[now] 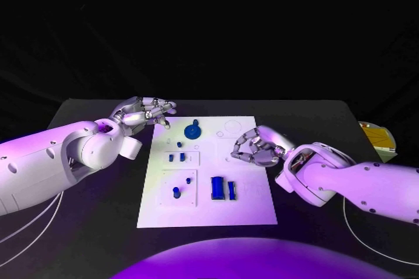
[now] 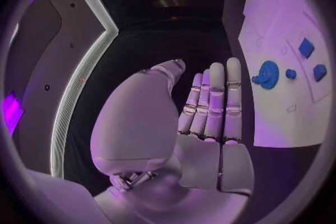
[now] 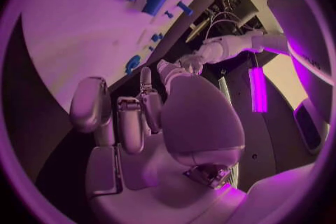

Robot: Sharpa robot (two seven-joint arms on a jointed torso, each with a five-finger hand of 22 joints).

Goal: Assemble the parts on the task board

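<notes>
We're looking down on the black table (image 1: 87, 109), and the white task board (image 1: 249, 200) lies flat in the middle of it, long side running away from us. Both of our hands hang near its far half, and neither one has a part in it.

Our left hand (image 1: 144, 114) sits just off the board's far left corner, over the table. From the left wrist view the fingers (image 2: 213, 101) stand straight and side by side, the thumb apart from them, with nothing between them. Open and empty, then.

Our right hand (image 1: 256, 146) hovers over the board's right side, about midway along it. Its fingers (image 3: 133, 117) are curled in toward the palm, and we see no blue piece among them. They do not touch the board.

Now the parts. A blue gear (image 1: 193, 131) lies near the far end of the board, left of centre, with a small blue knob at its far edge. Nearer to us, two small blue blocks (image 1: 176, 158) sit side by side in a shallow rectangular recess. Closer still, in a larger square recess, there's a blue oval piece (image 1: 176, 193), with a tiny blue peg (image 1: 188, 181) just beyond it. To the right of that recess two blue bars (image 1: 223, 188) lie side by side, the left one wider than the right.

At the table's right edge sits a yellow tray (image 1: 379, 140), well apart from the board.
</notes>
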